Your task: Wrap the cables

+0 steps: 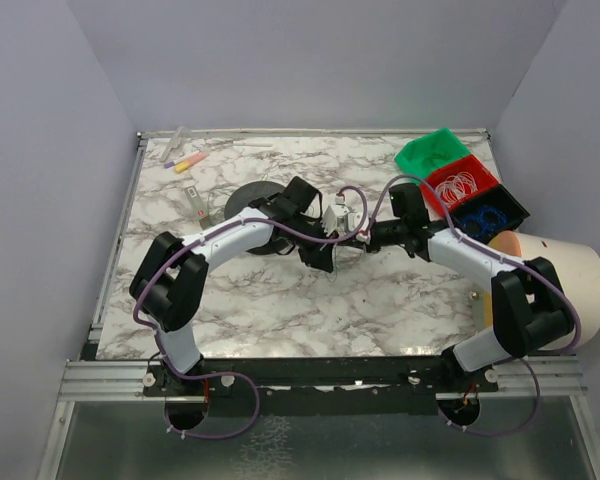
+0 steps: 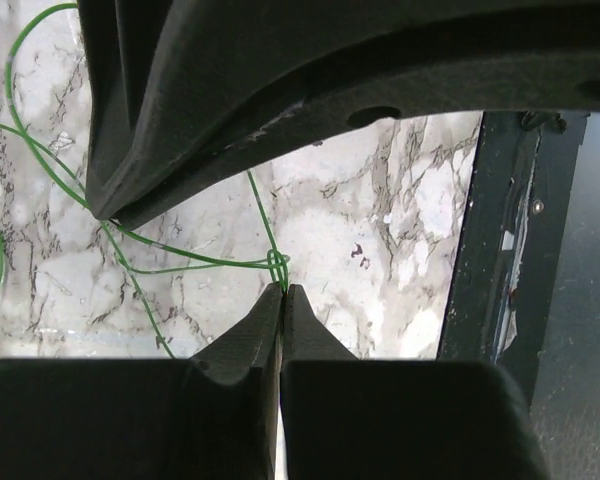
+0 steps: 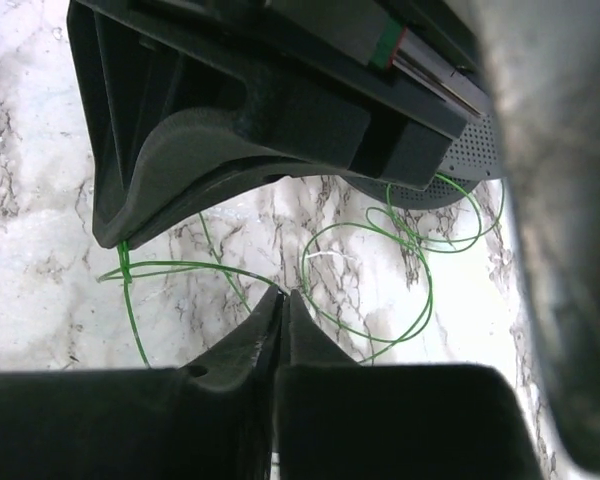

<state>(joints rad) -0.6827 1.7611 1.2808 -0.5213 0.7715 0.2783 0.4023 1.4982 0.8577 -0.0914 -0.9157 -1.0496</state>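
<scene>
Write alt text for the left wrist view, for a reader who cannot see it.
The left gripper, jaws shut, pinches a thin green cable just below a small twist in it. The cable's strands run left over the marbled table to the tip of the right gripper, whose dark body fills the top of the frame.

Left arm [image 1: 225,238] and right arm [image 1: 468,255]: rounded white links alternating with bulky black joint housings. Behind each gripper a purple cord [image 1: 290,232] runs close along the links and loops free past the joint farthest from the gripper. Left gripper [image 2: 283,288] and right gripper [image 3: 283,293]: matte black, with fingers [image 2: 250,340] shaped as thick wedges narrowing to thin tips, their faces faintly ridged in layers. One finger bears a round hole [image 2: 373,117] set back from its tip
</scene>
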